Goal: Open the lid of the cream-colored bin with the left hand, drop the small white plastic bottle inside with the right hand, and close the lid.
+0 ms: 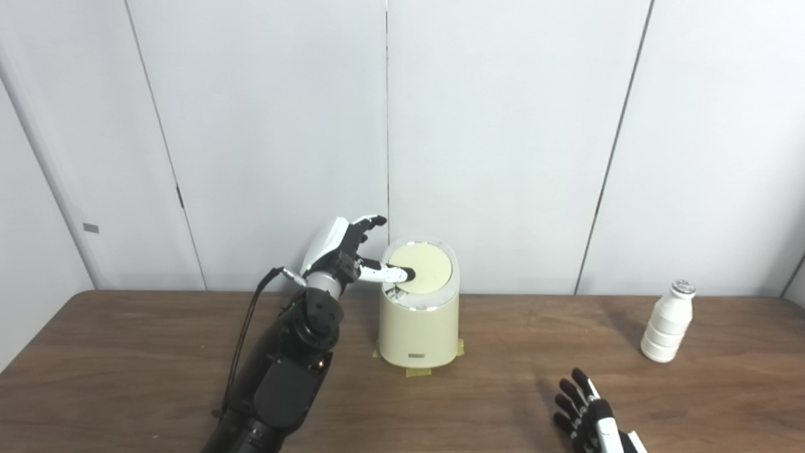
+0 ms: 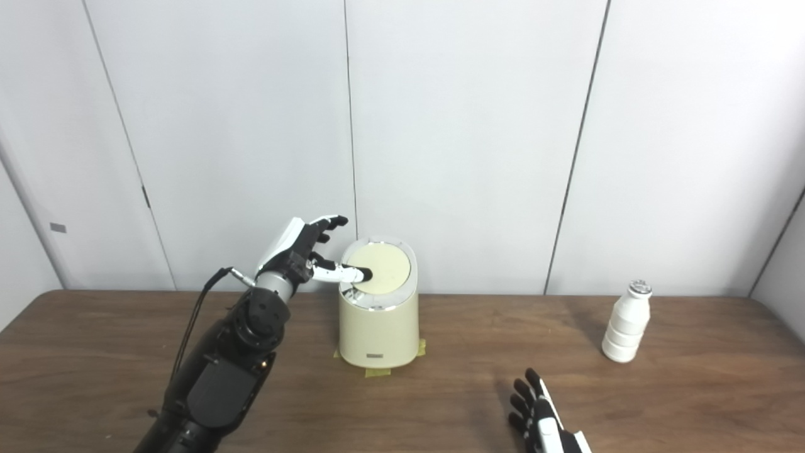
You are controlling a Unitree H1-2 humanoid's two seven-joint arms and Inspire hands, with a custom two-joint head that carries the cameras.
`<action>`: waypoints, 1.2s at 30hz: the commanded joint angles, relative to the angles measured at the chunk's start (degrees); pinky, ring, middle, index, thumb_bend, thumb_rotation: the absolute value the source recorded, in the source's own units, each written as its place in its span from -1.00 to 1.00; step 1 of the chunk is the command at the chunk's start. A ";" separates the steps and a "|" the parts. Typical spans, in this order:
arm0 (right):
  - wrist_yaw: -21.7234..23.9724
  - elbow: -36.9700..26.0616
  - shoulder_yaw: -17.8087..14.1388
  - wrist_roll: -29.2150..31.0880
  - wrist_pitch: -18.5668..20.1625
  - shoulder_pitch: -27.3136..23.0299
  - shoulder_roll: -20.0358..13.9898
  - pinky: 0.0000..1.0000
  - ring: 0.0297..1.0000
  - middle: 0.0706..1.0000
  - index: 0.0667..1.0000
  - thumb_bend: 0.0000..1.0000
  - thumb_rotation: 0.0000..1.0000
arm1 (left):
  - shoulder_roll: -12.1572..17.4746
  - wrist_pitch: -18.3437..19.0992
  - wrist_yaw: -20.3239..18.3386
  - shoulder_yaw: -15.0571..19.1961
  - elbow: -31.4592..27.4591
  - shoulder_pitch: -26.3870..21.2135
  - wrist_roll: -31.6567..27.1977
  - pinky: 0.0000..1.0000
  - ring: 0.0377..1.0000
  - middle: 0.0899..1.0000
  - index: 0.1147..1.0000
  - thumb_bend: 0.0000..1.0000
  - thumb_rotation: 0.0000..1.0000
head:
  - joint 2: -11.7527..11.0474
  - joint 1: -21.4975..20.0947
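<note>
Reaching in from the lower left, the black arm carries the left hand [image 1: 343,251] up beside the bin's top. One finger [image 1: 391,274] is stretched out level, its dark tip resting on the near-left edge of the lid [image 1: 422,267]; the other fingers are spread and raised, grasping nothing.

Cream-colored bin [image 1: 420,327] stands upright at mid-counter, near the back wall. Lid is down, a pale round disc set in a shiny ring, tilted a little toward the camera. Bits of yellow tape [image 1: 416,372] show under the bin's base. A small label sits low on its front.

Wooden counter [image 1: 126,352], dark brown, runs the width of both views; white panelled wall behind.

Right hand [image 2: 544,418] enters at the bottom edge, right of centre, low over the counter, fingers apart and pointing away from the robot, holding nothing. It is well apart from both bin and bottle.

Small white plastic bottle [image 1: 668,322] stands upright at the far right of the counter, ribbed body, silvery cap on top, untouched.
</note>
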 commanded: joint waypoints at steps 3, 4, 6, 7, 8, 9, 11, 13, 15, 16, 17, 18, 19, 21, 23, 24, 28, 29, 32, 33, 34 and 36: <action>-0.08 -1.57 0.43 0.15 1.09 -0.10 0.71 0.89 0.89 0.89 0.98 0.10 1.00 | 0.50 -1.10 0.57 -1.06 -1.31 -4.38 1.55 0.55 0.82 0.86 0.79 0.69 -0.69 | 0.11 -0.10; -0.03 -1.64 0.41 0.28 1.06 -0.06 0.74 0.89 0.89 0.89 0.98 0.11 1.00 | 0.55 -1.08 0.57 -1.32 -1.19 -4.42 1.70 0.56 0.82 0.86 0.79 0.69 -0.71 | 0.24 -0.09; 0.04 -1.85 0.42 0.41 1.07 0.06 0.73 0.90 0.89 0.90 0.98 0.10 1.00 | 0.71 -1.25 0.70 -1.95 -0.93 -4.51 2.22 0.56 0.82 0.87 0.79 0.70 -0.75 | 0.34 -0.09; 0.04 -2.03 0.42 0.45 1.16 0.15 0.73 0.91 0.89 0.91 0.99 0.08 1.00 | 0.78 -1.35 0.75 -2.28 -0.89 -4.52 2.57 0.53 0.79 0.84 0.78 0.70 -0.76 | 0.48 -0.08; 0.02 -2.15 0.42 0.48 1.23 0.21 0.73 0.91 0.89 0.91 0.99 0.07 1.00 | 0.81 -1.40 0.77 -2.47 -0.88 -4.52 2.82 0.49 0.75 0.81 0.78 0.70 -0.79 | 0.48 -0.08; 0.04 -2.25 0.47 0.41 1.17 0.28 0.67 0.91 0.89 0.92 1.00 0.07 1.00 | 0.82 -1.43 0.72 -2.66 -0.87 -4.52 3.02 0.48 0.74 0.80 0.77 0.70 -0.79 | 0.61 -0.21; 0.12 -2.23 0.49 0.49 0.96 0.35 0.61 0.92 0.90 0.92 1.00 0.05 1.00 | 0.78 -1.34 0.67 -2.83 -0.88 -4.52 3.17 0.49 0.76 0.81 0.77 0.70 -0.80 | 0.76 -0.45; 0.04 -2.18 0.55 0.21 0.75 0.43 0.57 0.91 0.89 0.91 0.99 0.06 1.00 | 0.74 -1.30 0.65 -3.00 -0.80 -4.56 3.33 0.48 0.75 0.82 0.77 0.71 -0.79 | 0.92 -0.63; -0.05 -2.19 0.58 -0.01 0.63 0.54 0.57 0.90 0.89 0.90 0.98 0.07 1.00 | 0.63 -1.16 0.60 -3.20 -0.63 -4.68 3.56 0.47 0.74 0.81 0.76 0.71 -0.79 | 0.97 -0.70; -0.15 -2.42 0.59 -0.13 0.95 0.62 0.63 0.90 0.89 0.90 0.98 0.08 1.00 | 0.59 -0.94 0.50 -3.32 -0.64 -4.75 3.73 0.46 0.74 0.81 0.77 0.72 -0.79 | 1.14 -0.74; -0.23 -2.65 0.61 -0.22 1.22 0.69 0.68 0.89 0.89 0.89 0.98 0.09 1.00 | 0.61 -0.90 0.49 -3.71 -0.45 -4.89 4.15 0.46 0.74 0.80 0.77 0.72 -0.79 | 1.14 -0.74; -0.27 -2.91 0.61 -0.24 1.45 0.77 0.72 0.88 0.88 0.89 0.98 0.09 1.00 | 0.67 -0.94 0.47 -4.13 -0.29 -5.02 4.59 0.44 0.71 0.77 0.76 0.72 -0.80 | 1.28 -0.71; -0.25 -3.12 0.60 -0.16 1.57 0.82 0.78 0.88 0.88 0.89 0.98 0.09 1.00 | 0.75 -1.17 0.60 -4.60 0.10 -5.19 5.10 0.43 0.69 0.75 0.76 0.73 -0.81 | 1.34 -0.71; -0.14 -3.44 0.50 0.36 1.74 0.86 0.91 0.90 0.88 0.90 0.99 0.08 1.00 | 0.75 -1.38 0.84 -5.33 1.07 -5.58 5.96 0.42 0.65 0.72 0.75 0.76 -0.88 | 1.46 -0.87; -0.17 -3.75 0.36 0.86 1.95 0.91 1.06 0.92 0.89 0.91 0.99 0.08 1.00 | 0.84 -1.66 1.15 -6.17 1.97 -5.89 6.96 0.41 0.65 0.72 0.73 0.78 -0.96 | 1.51 -1.08; -0.27 -3.95 0.29 1.00 2.16 0.96 1.14 0.92 0.89 0.91 0.99 0.08 1.00 | 1.03 -1.98 1.29 -6.85 2.33 -6.01 7.64 0.41 0.65 0.72 0.72 0.79 -0.98 | 1.55 -1.25; -0.91 -4.28 0.31 0.56 2.60 1.05 1.27 0.90 0.89 0.90 0.98 0.14 1.00 | 2.50 -5.39 2.34 -10.19 3.55 -6.01 11.05 0.56 0.73 0.78 0.73 0.78 -1.00 | 1.77 -1.37; -0.87 -4.32 0.37 0.62 2.62 1.07 1.20 0.91 0.89 0.90 0.98 0.14 1.00 | 2.81 -5.95 2.59 -10.92 3.78 -6.01 11.92 0.61 0.74 0.78 0.73 0.77 -1.00 | 1.77 -1.37; -0.83 -4.31 0.50 0.55 2.32 1.09 1.02 0.92 0.90 0.90 0.98 0.14 1.00 | 3.59 -7.21 3.13 -12.72 4.25 -6.00 14.44 0.62 0.74 0.76 0.73 0.78 -1.00 | 1.78 -1.42; -0.83 -4.28 0.51 0.50 2.18 1.09 0.99 0.91 0.90 0.90 0.98 0.15 1.00 | 3.78 -7.44 3.09 -13.15 4.31 -5.98 15.19 0.63 0.75 0.75 0.73 0.78 -1.00 | 1.78 -1.42; -0.84 -4.26 0.48 0.57 2.14 1.08 1.00 0.91 0.90 0.90 0.99 0.16 1.00 | 3.95 -7.58 3.06 -13.54 4.31 -5.95 15.89 0.65 0.75 0.76 0.73 0.78 -1.00 | 1.78 -1.42; -0.94 -4.31 0.47 0.55 2.33 0.99 1.07 0.91 0.90 0.90 0.99 0.17 1.00 | 4.26 -7.66 3.01 -14.34 4.42 -5.96 17.28 0.67 0.76 0.75 0.73 0.79 -1.00 | 1.95 -1.57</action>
